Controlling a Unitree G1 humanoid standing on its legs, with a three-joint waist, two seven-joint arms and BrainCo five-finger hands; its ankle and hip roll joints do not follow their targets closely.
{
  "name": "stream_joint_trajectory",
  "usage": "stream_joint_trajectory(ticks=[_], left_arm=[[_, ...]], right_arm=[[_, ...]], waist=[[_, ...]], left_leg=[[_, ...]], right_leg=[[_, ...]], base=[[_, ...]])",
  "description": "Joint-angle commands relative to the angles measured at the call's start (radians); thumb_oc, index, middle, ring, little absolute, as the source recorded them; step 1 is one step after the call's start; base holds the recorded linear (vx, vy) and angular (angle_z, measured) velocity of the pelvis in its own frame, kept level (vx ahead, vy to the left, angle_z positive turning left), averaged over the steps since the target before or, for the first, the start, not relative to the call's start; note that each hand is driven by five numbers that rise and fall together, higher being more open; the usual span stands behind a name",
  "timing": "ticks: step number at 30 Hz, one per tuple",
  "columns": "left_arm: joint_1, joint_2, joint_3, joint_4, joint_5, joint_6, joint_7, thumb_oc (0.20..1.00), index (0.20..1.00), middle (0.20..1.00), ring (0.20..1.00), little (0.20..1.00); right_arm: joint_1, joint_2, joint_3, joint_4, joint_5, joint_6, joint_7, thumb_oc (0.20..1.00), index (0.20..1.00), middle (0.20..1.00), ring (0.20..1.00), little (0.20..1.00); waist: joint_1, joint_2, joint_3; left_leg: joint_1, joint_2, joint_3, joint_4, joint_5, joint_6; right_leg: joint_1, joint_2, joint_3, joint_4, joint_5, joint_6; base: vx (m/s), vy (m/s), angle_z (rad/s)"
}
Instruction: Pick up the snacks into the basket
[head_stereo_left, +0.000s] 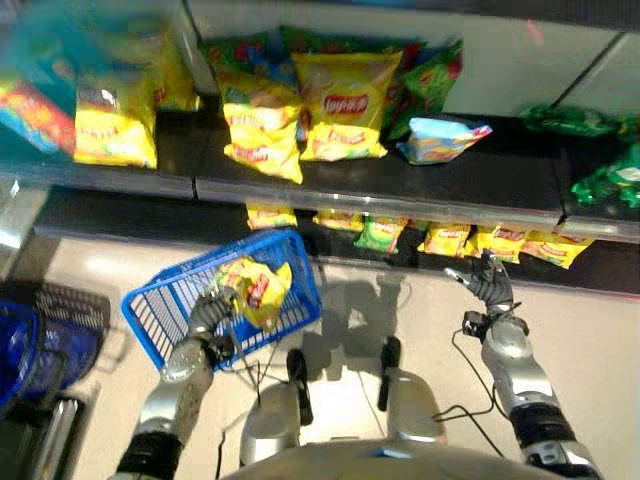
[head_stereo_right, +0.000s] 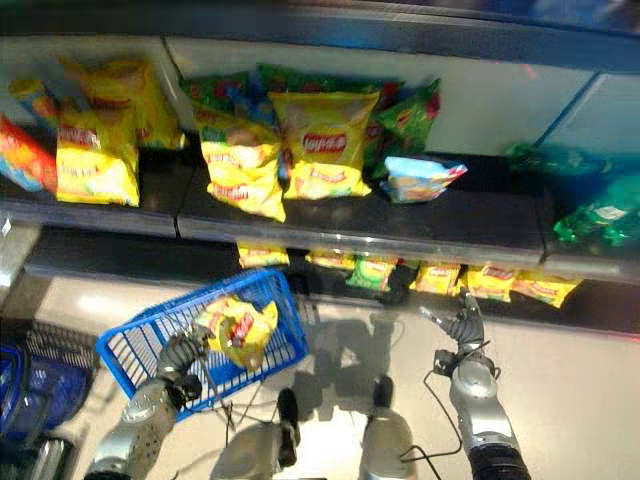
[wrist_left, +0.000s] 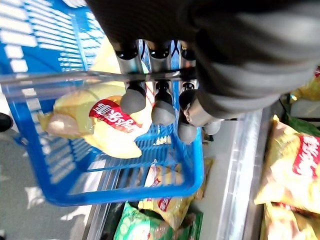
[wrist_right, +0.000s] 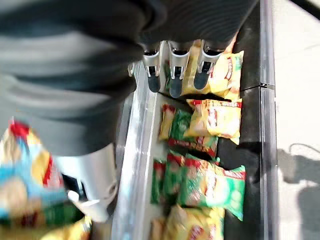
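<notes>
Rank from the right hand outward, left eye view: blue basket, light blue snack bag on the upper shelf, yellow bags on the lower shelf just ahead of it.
From the right hand:
1. Yellow bags, lower shelf, just ahead of it.
2. Light blue snack bag, upper shelf, farther back.
3. Blue basket, far across, held by the left hand.

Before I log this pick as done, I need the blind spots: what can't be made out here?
- Basket handle: the left robot hand curls round a bar on the blue basket; its far end is cut off by the left wrist view's edge.
- Yellow chip bag in the basket: the hand covers its near edge in the eye views.
- Lower-shelf snack bags: half hidden under the upper shelf.
</notes>
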Motion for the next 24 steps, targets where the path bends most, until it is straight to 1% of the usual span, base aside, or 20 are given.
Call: stream_joint_trajectory(ticks=[1, 4, 5, 7, 8, 9, 10, 11, 12, 13, 14, 15, 16, 17, 18, 20, 21, 22, 23, 24], left_arm=[[-0.038, 0.023, 0.025, -0.097, 0.029, -0.062, -0.017, 0.2, 0.2, 0.2, 0.2, 0.2], [-0.026, 0.014, 0.029, -0.096, 0.026, -0.065, -0.017, 0.2, 0.2, 0.2, 0.2, 0.2], [-0.018, 0.006, 0.039, -0.102, 0.024, -0.067, -0.016, 0.2, 0.2, 0.2, 0.2, 0.2], [-0.016, -0.009, 0.044, -0.104, 0.006, -0.069, -0.015, 0.2, 0.2, 0.2, 0.2, 0.2], [-0.02, -0.016, 0.036, -0.105, -0.003, -0.066, -0.013, 0.2, 0.2, 0.2, 0.2, 0.2], [-0.03, -0.025, 0.026, -0.104, -0.001, -0.064, -0.012, 0.2, 0.2, 0.2, 0.2, 0.2], [-0.032, -0.032, 0.021, -0.099, -0.003, -0.061, -0.017, 0.2, 0.2, 0.2, 0.2, 0.2], [-0.035, -0.039, 0.016, -0.096, -0.006, -0.057, -0.023, 0.2, 0.2, 0.2, 0.2, 0.2], [-0.039, -0.044, 0.007, -0.094, -0.004, -0.06, -0.026, 0.2, 0.2, 0.2, 0.2, 0.2], [-0.031, -0.06, 0.008, -0.088, -0.006, -0.064, -0.029, 0.2, 0.2, 0.2, 0.2, 0.2], [-0.03, -0.06, 0.008, -0.088, -0.006, -0.064, -0.029, 0.2, 0.2, 0.2, 0.2, 0.2], [-0.02, -0.068, 0.012, -0.088, -0.006, -0.065, -0.032, 0.2, 0.2, 0.2, 0.2, 0.2], [-0.011, -0.071, 0.014, -0.091, -0.004, -0.067, -0.036, 0.2, 0.2, 0.2, 0.2, 0.2], [0.001, -0.074, 0.018, -0.098, -0.003, -0.066, -0.041, 0.2, 0.2, 0.2, 0.2, 0.2], [0.002, -0.074, 0.018, -0.099, -0.003, -0.065, -0.041, 0.2, 0.2, 0.2, 0.2, 0.2], [0.004, -0.076, 0.018, -0.11, -0.001, -0.065, -0.037, 0.2, 0.2, 0.2, 0.2, 0.2], [0.01, -0.079, 0.024, -0.114, -0.002, -0.069, -0.033, 0.2, 0.2, 0.2, 0.2, 0.2], [0.003, -0.078, 0.021, -0.117, -0.004, -0.063, -0.026, 0.2, 0.2, 0.2, 0.2, 0.2], [0.003, -0.078, 0.021, -0.117, -0.004, -0.063, -0.026, 0.2, 0.2, 0.2, 0.2, 0.2], [-0.002, -0.063, 0.032, -0.126, 0.0, -0.058, -0.02, 0.2, 0.2, 0.2, 0.2, 0.2]], right_arm=[[-0.037, -0.045, -0.034, -0.065, -0.004, -0.026, -0.029, 1.0, 1.0, 1.0, 1.0, 1.0], [-0.041, -0.06, -0.023, -0.07, -0.033, -0.025, -0.03, 1.0, 1.0, 1.0, 1.0, 1.0], [-0.044, -0.071, -0.013, -0.074, -0.045, -0.024, -0.023, 1.0, 1.0, 1.0, 1.0, 1.0], [-0.048, -0.094, -0.004, -0.081, -0.047, -0.029, -0.024, 1.0, 1.0, 1.0, 1.0, 1.0], [-0.049, -0.102, 0.0, -0.086, -0.047, -0.03, -0.031, 1.0, 1.0, 1.0, 1.0, 1.0], [-0.049, -0.118, -0.004, -0.09, -0.056, -0.033, -0.033, 1.0, 1.0, 1.0, 1.0, 1.0], [-0.046, -0.131, -0.012, -0.09, -0.057, -0.032, -0.039, 1.0, 1.0, 1.0, 1.0, 1.0], [-0.046, -0.133, -0.013, -0.092, -0.06, -0.027, -0.04, 1.0, 1.0, 1.0, 1.0, 1.0], [-0.052, -0.133, -0.011, -0.096, -0.061, -0.027, -0.043, 1.0, 1.0, 1.0, 1.0, 1.0], [-0.054, -0.127, -0.009, -0.1, -0.065, -0.025, -0.038, 1.0, 1.0, 1.0, 1.0, 1.0], [-0.053, -0.128, -0.009, -0.1, -0.065, -0.025, -0.038, 1.0, 1.0, 1.0, 1.0, 1.0], [-0.057, -0.125, -0.002, -0.098, -0.067, -0.026, -0.034, 1.0, 1.0, 1.0, 1.0, 1.0], [-0.063, -0.12, 0.007, -0.094, -0.066, -0.028, -0.028, 1.0, 1.0, 1.0, 1.0, 1.0], [-0.073, -0.121, 0.019, -0.08, -0.071, -0.025, -0.021, 1.0, 1.0, 1.0, 1.0, 1.0], [-0.073, -0.121, 0.019, -0.08, -0.071, -0.026, -0.021, 1.0, 1.0, 1.0, 1.0, 1.0], [-0.085, -0.12, 0.021, -0.07, -0.071, -0.025, -0.028, 1.0, 1.0, 1.0, 1.0, 1.0], [-0.092, -0.116, 0.032, -0.069, -0.076, -0.027, -0.023, 1.0, 1.0, 1.0, 1.0, 1.0], [-0.082, -0.101, 0.035, -0.068, -0.08, -0.029, -0.019, 1.0, 1.0, 1.0, 1.0, 1.0], [-0.082, -0.101, 0.035, -0.068, -0.08, -0.029, -0.019, 1.0, 1.0, 1.0, 1.0, 1.0], [-0.079, -0.089, 0.03, -0.082, -0.083, -0.029, -0.01, 1.0, 1.0, 1.0, 1.0, 1.0]], waist=[[0.007, -0.003, -0.016], [0.004, 0.01, -0.033], [0.0, 0.012, -0.039], [-0.003, 0.015, -0.029], [0.0, 0.015, -0.017], [-0.001, 0.018, 0.001], [-0.002, 0.012, 0.005], [0.002, 0.012, 0.007], [0.012, 0.003, 0.008], [0.028, 0.007, -0.011], [0.028, 0.007, -0.011], [0.04, 0.015, -0.025], [0.053, 0.03, -0.034], [0.067, 0.039, -0.048], [0.067, 0.038, -0.048], [0.078, 0.032, -0.055], [0.086, 0.029, -0.062], [0.091, 0.006, -0.069], [0.091, 0.006, -0.071], [0.088, -0.008, -0.066]], left_leg=[[0.009, 0.007, -0.031, -0.011, -0.039, 0.027], [0.032, 0.081, -0.026, -0.035, 0.002, -0.008], [0.033, 0.122, -0.03, -0.021, 0.01, -0.023], [-0.012, 0.171, -0.054, 0.1, 0.015, -0.019], [-0.041, 0.176, -0.066, 0.166, 0.033, -0.01], [-0.087, 0.188, -0.076, 0.269, 0.063, -0.012], [-0.098, 0.186, -0.062, 0.36, 0.047, -0.021], [-0.111, 0.172, -0.069, 0.417, 0.029, -0.021], [-0.138, 0.104, -0.068, 0.451, 0.027, -0.012], [-0.182, -0.034, -0.084, 0.42, -0.033, 0.0], [-0.18, -0.035, -0.084, 0.419, -0.034, 0.001], [-0.186, -0.093, -0.095, 0.355, -0.041, 0.012], [-0.182, -0.134, -0.104, 0.281, -0.053, 0.026], [-0.194, -0.144, -0.113, 0.162, -0.014, 0.032], [-0.191, -0.145, -0.112, 0.156, -0.011, 0.033], [-0.209, -0.134, -0.113, 0.104, 0.028, 0.025], [-0.189, -0.141, -0.134, 0.084, 0.011, 0.042], [-0.162, -0.147, -0.153, 0.055, 0.011, 0.068], [-0.165, -0.146, -0.153, 0.053, 0.015, 0.068], [-0.14, -0.14, -0.14, 0.028, 0.01, 0.085]], right_leg=[[-0.013, 0.009, 0.028, 0.005, 0.002, 0.064], [-0.032, 0.055, 0.026, 0.079, -0.085, 0.039], [-0.029, 0.095, 0.017, 0.088, -0.115, 0.018], [-0.013, 0.148, 0.016, 0.093, -0.148, -0.02], [0.002, 0.16, 0.011, 0.087, -0.151, -0.04], [0.032, 0.18, -0.014, 0.072, -0.16, -0.066], [0.053, 0.182, -0.024, 0.067, -0.182, -0.075], [0.067, 0.191, -0.033, 0.059, -0.189, -0.086], [0.073, 0.192, -0.039, 0.025, -0.159, -0.099], [0.096, 0.203, -0.039, -0.025, -0.142, -0.087], [0.098, 0.202, -0.04, -0.025, -0.142, -0.086], [0.102, 0.213, -0.03, -0.044, -0.132, -0.079], [0.108, 0.235, -0.024, -0.054, -0.131, -0.072], [0.138, 0.262, -0.015, -0.091, -0.125, -0.065], [0.139, 0.261, -0.014, -0.094, -0.124, -0.064], [0.167, 0.273, -0.015, -0.119, -0.124, -0.059], [0.177, 0.282, -0.005, -0.111, -0.141, -0.056], [0.174, 0.285, -0.006, -0.064, -0.158, -0.051], [0.17, 0.286, -0.006, -0.064, -0.156, -0.052], [0.136, 0.284, -0.023, 0.062, -0.154, -0.034]], base=[[0.09, -0.29, -0.4], [0.09, -0.447, -0.32], [0.1, -0.591, -0.29], [0.07, -0.584, -0.1], [-0.01, -0.508, 0.05], [0.06, -0.485, 0.07], [0.08, -0.449, 0.23], [0.04, -0.37, 0.36], [0.06, -0.302, 0.2], [0.06, -0.202, 0.02], [0.18, -0.109, -0.1], [0.16, -0.047, -0.04], [0.29, -0.096, -0.18], [0.22, -0.076, -0.34], [0.21, -0.056, -0.37], [0.21, -0.001, -0.29], [0.35, -0.001, -0.4], [0.26, -0.002, -0.4], [0.22, -0.025, -0.75], [0.05, -0.005, -0.68]])
